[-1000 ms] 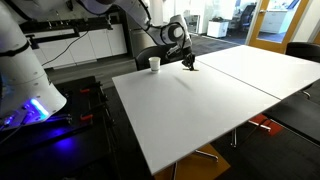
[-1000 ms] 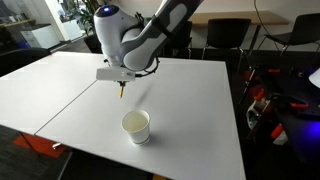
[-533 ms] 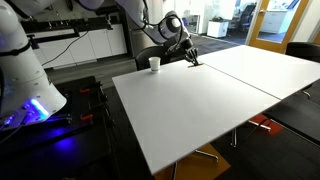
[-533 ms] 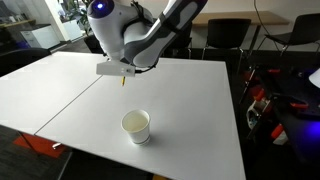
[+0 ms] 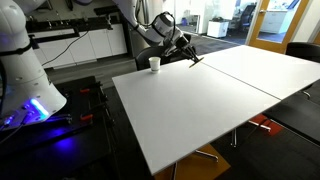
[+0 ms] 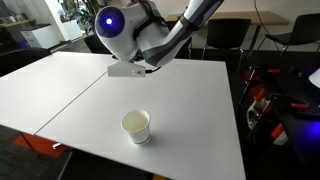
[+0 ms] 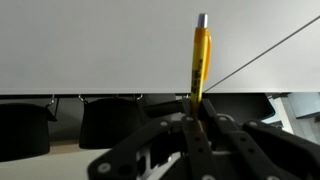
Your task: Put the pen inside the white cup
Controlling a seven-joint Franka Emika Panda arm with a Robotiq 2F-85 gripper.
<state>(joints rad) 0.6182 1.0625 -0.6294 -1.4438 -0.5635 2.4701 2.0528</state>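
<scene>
White paper cup [image 5: 154, 63] stood upright near the far edge of the pale table [image 5: 200, 110], upper centre of an exterior view. Right of it and apart, the gripper [image 5: 190, 56] hung above the tabletop. In the wrist view, right of centre, its jaws pinched the yellow pen [image 7: 201, 60], whose grey tip pointed toward the top of the frame.

Both exterior views look down across the counter [image 5: 200, 110] from opposing ends, sharing the white cup [image 6: 136, 125] and the arm [image 6: 160, 40]. The wrist view sits close behind the gripper [image 7: 195, 108], facing slantwise down over the counter's far edge.
</scene>
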